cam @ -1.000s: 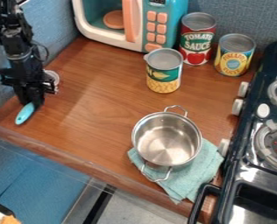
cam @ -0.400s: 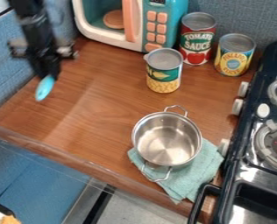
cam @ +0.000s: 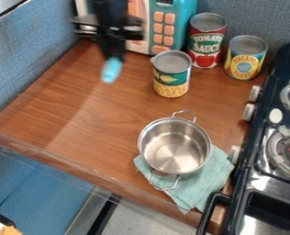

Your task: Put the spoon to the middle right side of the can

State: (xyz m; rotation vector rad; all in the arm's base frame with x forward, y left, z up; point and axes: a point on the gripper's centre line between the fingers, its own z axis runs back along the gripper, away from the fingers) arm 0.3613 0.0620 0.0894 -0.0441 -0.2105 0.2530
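In the upper left, the gripper (cam: 114,57) had its fingers closed around the spoon (cam: 111,70); the corn can (cam: 171,78) stood upright near upper centre.

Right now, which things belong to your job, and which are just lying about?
For the job: blue spoon; gripper holding it; green-and-yellow can, likely the one meant.

Just there: pot; cloth; red can; yellow can; microwave; stove.
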